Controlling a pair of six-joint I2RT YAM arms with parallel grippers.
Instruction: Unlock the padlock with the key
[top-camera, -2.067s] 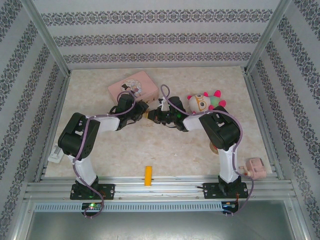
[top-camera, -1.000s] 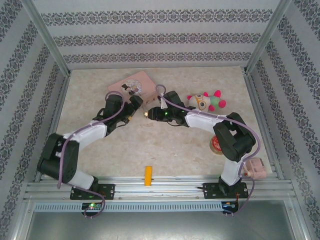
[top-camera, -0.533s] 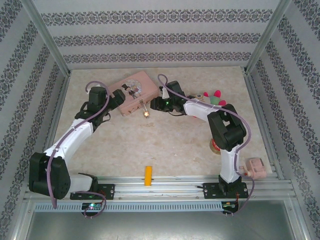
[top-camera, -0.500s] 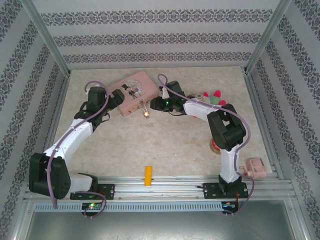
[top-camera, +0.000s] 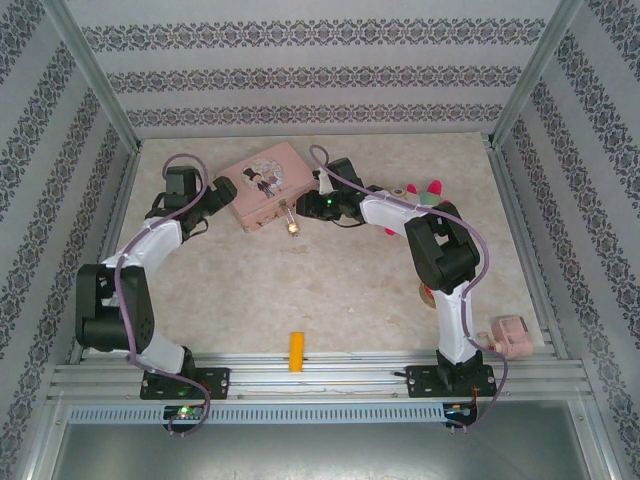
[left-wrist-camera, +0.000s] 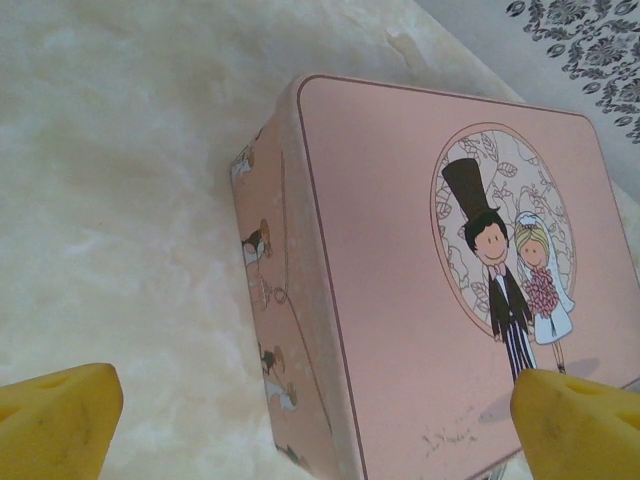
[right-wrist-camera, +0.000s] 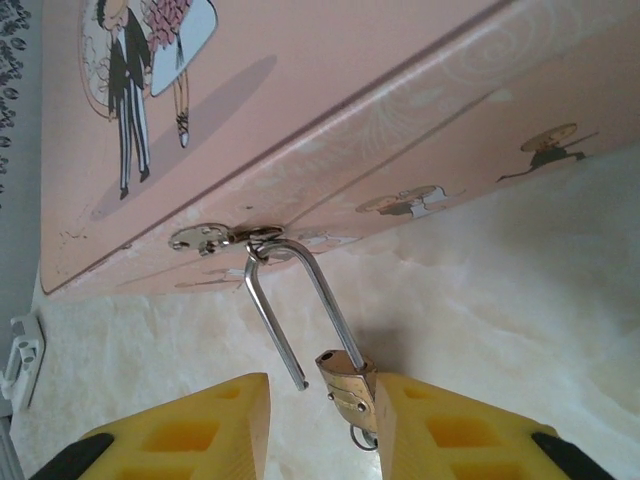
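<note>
Swinging off to the pink tin (left-wrist-camera: 400, 150), left gripper (left-wrist-camera: 318, 420) gapes wide while right gripper (right-wrist-camera: 320, 395) narrows, unclamped, near the padlock (right-wrist-camera: 347, 382) (shackle already sprung; unlocking looks done).

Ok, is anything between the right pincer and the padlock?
Nothing visible. The padlock hangs just beyond the open right pincer, close to one finger, its shackle hooked through the hasp of the tin.

My left arm swung out from mid-frame toward the upper left, its end effector (top-camera: 222, 191) now off the pink tin's (top-camera: 268, 180) left end, my right end effector (top-camera: 303, 208) edged up-frame to the tin, more tin uncovered.
</note>
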